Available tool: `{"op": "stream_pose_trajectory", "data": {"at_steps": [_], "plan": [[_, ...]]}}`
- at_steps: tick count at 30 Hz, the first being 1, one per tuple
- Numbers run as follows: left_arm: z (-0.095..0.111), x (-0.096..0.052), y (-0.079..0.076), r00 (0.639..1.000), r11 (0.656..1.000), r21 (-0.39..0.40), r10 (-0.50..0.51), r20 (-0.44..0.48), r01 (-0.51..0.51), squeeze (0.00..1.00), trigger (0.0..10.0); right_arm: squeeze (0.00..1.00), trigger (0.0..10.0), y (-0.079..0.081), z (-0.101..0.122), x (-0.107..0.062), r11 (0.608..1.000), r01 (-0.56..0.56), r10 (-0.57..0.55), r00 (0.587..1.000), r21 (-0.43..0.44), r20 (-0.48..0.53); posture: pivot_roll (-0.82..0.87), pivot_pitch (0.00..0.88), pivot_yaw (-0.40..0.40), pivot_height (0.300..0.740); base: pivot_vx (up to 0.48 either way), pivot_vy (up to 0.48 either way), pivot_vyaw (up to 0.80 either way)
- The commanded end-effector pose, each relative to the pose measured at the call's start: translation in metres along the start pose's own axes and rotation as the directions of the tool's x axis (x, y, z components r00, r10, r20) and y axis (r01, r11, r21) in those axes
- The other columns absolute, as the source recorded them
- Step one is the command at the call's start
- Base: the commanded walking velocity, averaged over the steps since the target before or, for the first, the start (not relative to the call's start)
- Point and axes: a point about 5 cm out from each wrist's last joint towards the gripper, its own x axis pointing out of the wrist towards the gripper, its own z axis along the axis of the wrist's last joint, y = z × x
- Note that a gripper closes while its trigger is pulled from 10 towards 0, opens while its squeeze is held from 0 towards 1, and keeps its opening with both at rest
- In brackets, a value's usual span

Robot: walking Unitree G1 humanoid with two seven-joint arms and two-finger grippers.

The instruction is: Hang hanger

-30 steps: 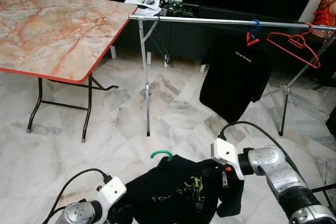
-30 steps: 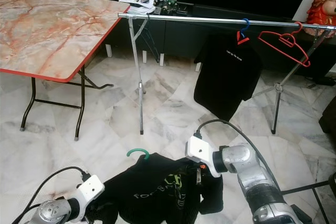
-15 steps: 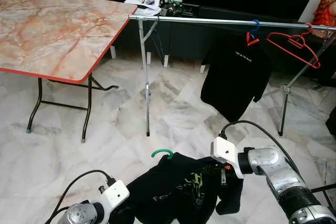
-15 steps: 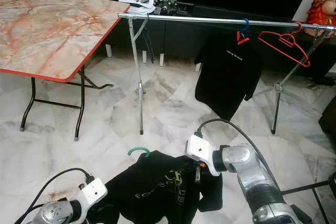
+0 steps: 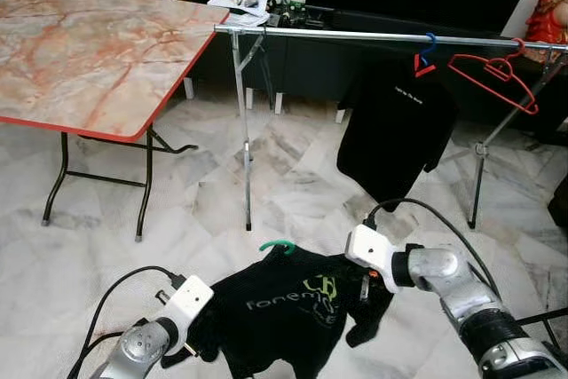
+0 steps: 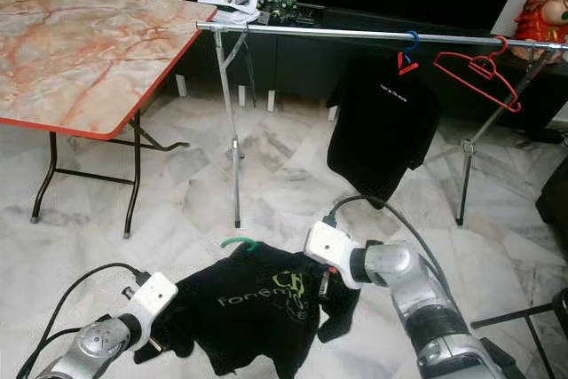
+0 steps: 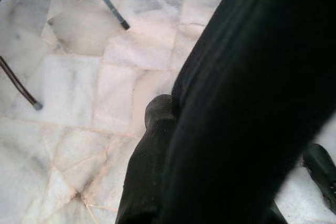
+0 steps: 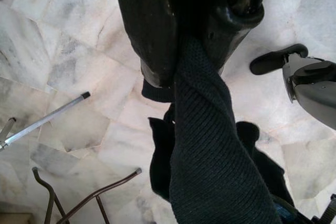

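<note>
A black T-shirt (image 5: 286,306) with pale lettering sits on a green hanger whose hook (image 5: 277,245) sticks up from the collar. It hangs low between my two arms, above the marble floor. My right gripper (image 5: 365,284) is shut on the shirt's shoulder; in the right wrist view the fingers (image 8: 157,30) pinch twisted black cloth (image 8: 210,145). My left gripper (image 5: 195,345) holds the other shoulder, with black cloth (image 7: 252,93) draped over one finger (image 7: 149,150). The silver clothes rail (image 5: 355,35) runs across ahead of me, higher than the shirt.
A black shirt on a blue hanger (image 5: 397,126) and a bare red hanger (image 5: 493,77) hang at the rail's right end. A marble-topped folding table (image 5: 89,51) stands to the left. The rail's legs (image 5: 245,148) reach down to the floor ahead.
Both arms have carried the shirt a little forward. The cloth now hangs more spread out between them, and the lettering faces up.
</note>
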Motion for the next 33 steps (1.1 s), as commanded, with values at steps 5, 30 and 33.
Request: {"op": "stream_pose_trajectory", "data": {"at_steps": [5, 30, 33], "plan": [[-0.039, -0.02, 0.008, 0.993, 0.994, -0.109, -0.009, -0.117, -0.004, 0.0, 0.0, 0.0, 10.0, -0.016, -0.014, -0.025, 0.993, 0.11, -0.108, 0.993, 0.037, -0.053, 0.09, 0.089, -0.106, 0.74, 0.0, 0.0, 0.0], [-0.038, -0.021, -0.028, 0.936, 0.935, 0.076, -0.338, -0.101, 0.346, 0.0, 10.0, 0.0, 10.0, -0.002, 0.0, -0.015, 0.996, -0.085, 0.084, 0.995, 0.018, 0.046, 0.08, 0.096, -0.111, 0.74, 0.0, 0.0, 0.0], [-0.04, -0.021, -0.028, 0.937, 0.938, 0.071, -0.33, -0.115, 0.339, 0.0, 6.6, 0.0, 10.0, -0.004, 0.002, -0.016, 0.997, -0.081, 0.081, 0.995, 0.015, 0.052, 0.08, 0.097, -0.112, 0.74, 0.0, 0.0, 0.0]]}}
